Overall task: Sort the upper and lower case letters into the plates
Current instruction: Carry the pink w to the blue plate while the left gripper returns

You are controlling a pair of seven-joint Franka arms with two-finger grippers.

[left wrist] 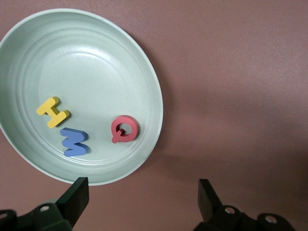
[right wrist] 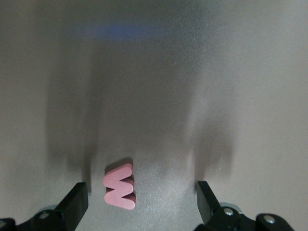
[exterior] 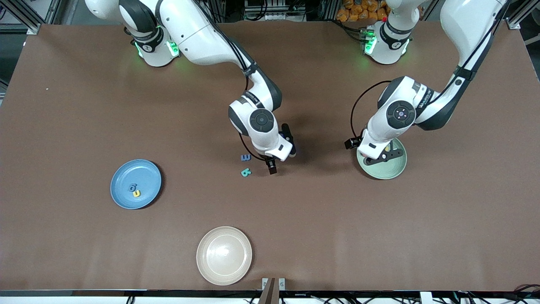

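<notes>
My right gripper (exterior: pixel 282 159) (right wrist: pixel 142 204) is low over the middle of the table and open. A pink-red letter w (right wrist: pixel 119 186) lies flat between its fingers, untouched. A blue letter (exterior: pixel 246 157) and a teal letter (exterior: pixel 246 172) lie on the table beside it. The sky blue plate (exterior: pixel 145 175) holds a dark blue letter (exterior: pixel 133 187) and a yellow letter (exterior: pixel 136 194). My left gripper (exterior: pixel 383 157) (left wrist: pixel 144 202) hangs open and empty over the edge of the mint green plate (exterior: pixel 386 175) (left wrist: pixel 154 86). In that plate lie a yellow letter (left wrist: pixel 53 112), a blue letter (left wrist: pixel 74 142) and a red Q (left wrist: pixel 124 128).
A cream-beige plate (exterior: pixel 224 255) stands near the table's front edge, nearer to the front camera than the loose letters. Brown table surface (exterior: pixel 337 228) stretches between the plates.
</notes>
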